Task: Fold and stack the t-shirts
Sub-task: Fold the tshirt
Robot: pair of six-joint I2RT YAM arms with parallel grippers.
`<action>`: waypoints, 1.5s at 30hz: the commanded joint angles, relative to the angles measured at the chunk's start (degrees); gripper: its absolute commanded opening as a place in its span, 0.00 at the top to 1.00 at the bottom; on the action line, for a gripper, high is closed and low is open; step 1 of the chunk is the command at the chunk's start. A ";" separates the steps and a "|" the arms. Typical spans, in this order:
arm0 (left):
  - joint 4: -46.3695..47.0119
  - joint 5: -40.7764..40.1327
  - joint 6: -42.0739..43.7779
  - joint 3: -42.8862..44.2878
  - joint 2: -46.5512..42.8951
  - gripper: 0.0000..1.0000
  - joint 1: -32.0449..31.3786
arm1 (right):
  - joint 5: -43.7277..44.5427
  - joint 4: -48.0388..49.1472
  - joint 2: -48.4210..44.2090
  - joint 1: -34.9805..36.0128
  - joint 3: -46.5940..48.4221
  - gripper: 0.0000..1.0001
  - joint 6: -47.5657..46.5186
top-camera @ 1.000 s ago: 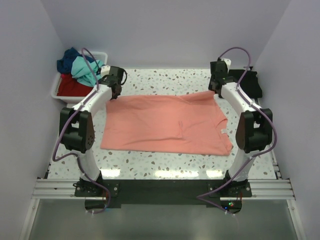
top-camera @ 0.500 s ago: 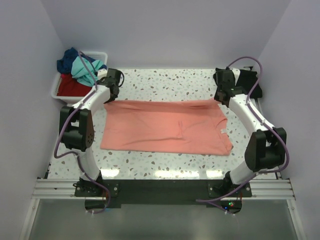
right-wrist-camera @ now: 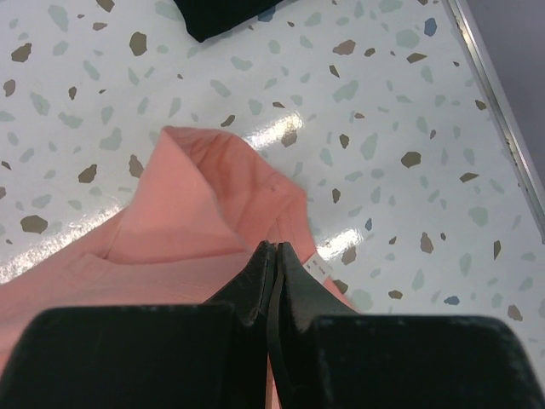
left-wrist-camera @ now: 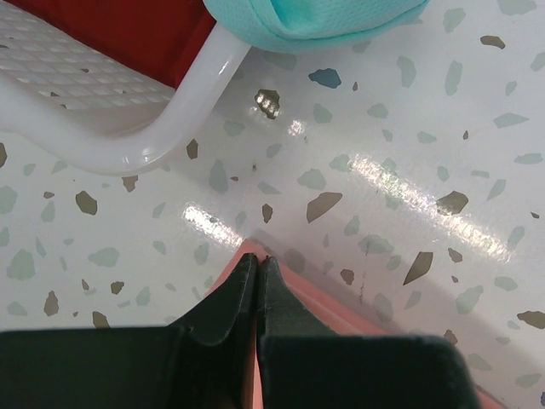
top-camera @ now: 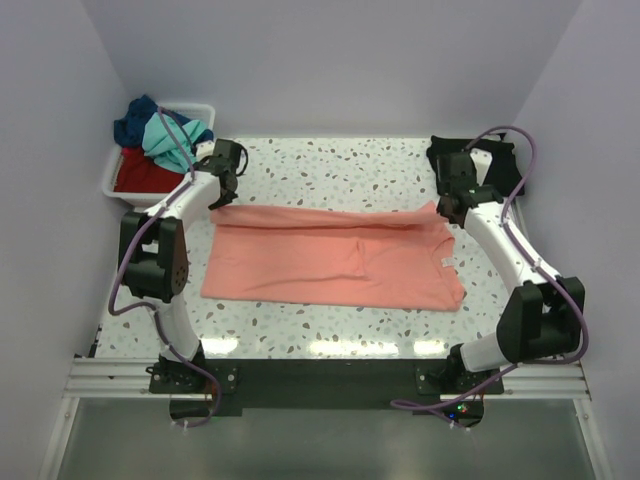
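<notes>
At the far edge, left gripper [left-wrist-camera: 255,259] and right gripper [right-wrist-camera: 274,246] pinch the salmon-pink t-shirt [top-camera: 330,255], closed jaws hiding its corners

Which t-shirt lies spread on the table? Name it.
The salmon-pink t-shirt; the teal, navy and red ones are heaped in the white bin, the black one folded.

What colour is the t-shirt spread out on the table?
The t-shirt is plain salmon pink, with no pattern. It shows best in the top external view.
</notes>
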 commanded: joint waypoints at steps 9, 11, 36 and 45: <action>-5.08 -3.23 -4.19 -1.08 -0.78 1.00 0.59 | -0.50 -1.63 -0.80 -0.40 -3.18 1.00 2.58; -5.16 -3.06 -4.81 -2.14 -1.65 1.00 0.59 | -1.12 -2.06 0.08 -0.40 -3.27 1.00 2.67; -7.54 -2.27 -8.50 -11.55 -4.91 0.96 0.60 | -4.99 -4.79 2.63 -0.31 -7.58 1.00 3.02; -8.06 -2.97 -10.00 -12.95 -6.66 0.57 0.68 | -4.73 -5.23 2.46 -0.31 -8.54 1.00 2.32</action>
